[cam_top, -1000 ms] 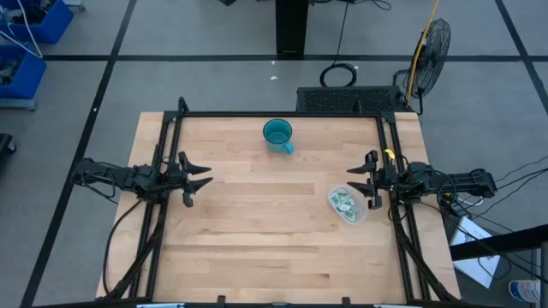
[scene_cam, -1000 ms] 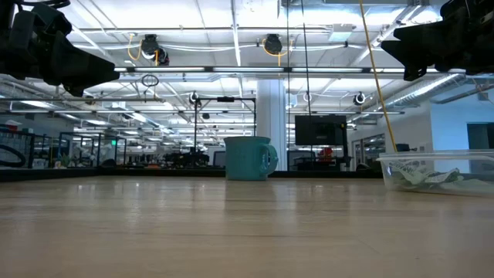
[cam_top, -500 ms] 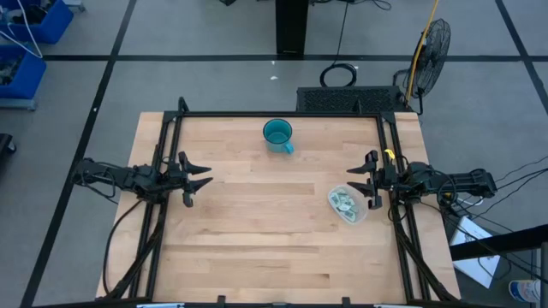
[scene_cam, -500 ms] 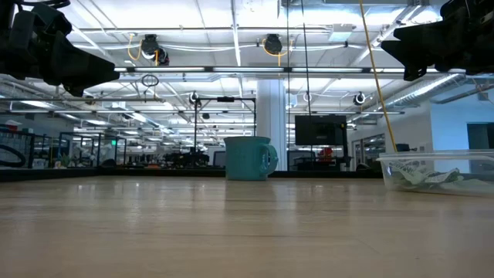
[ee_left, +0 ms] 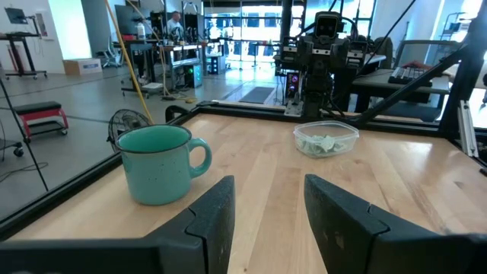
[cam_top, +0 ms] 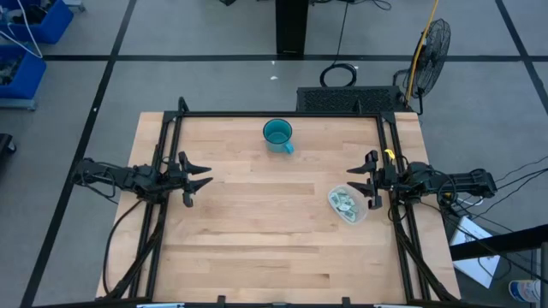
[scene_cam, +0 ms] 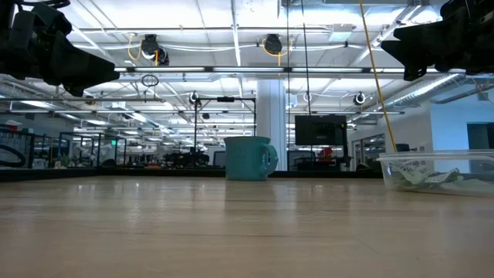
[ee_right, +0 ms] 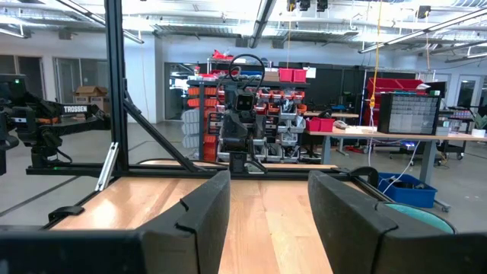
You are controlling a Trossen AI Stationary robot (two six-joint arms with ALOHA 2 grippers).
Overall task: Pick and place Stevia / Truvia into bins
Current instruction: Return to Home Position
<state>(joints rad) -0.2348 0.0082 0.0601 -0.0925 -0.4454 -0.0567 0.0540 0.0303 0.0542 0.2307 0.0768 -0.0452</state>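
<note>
The pale green and white sachets (cam_top: 346,203) lie piled inside the clear shallow tub (cam_top: 359,214), which rests on its base near the table's right edge; it also shows as the tub (ee_left: 326,139) and the tub (scene_cam: 437,172). My right gripper (cam_top: 359,179) hovers open well above the table at the right edge, beside the tub's far-right side. My left gripper (cam_top: 199,180) waits open at the left edge. Both hold nothing.
A teal mug (cam_top: 278,135) stands upright near the middle of the table's far edge, its handle toward the right. A black frame rail (cam_top: 282,114) runs along the far edge and both sides. Bare wood (cam_top: 257,231) spans the centre and near half.
</note>
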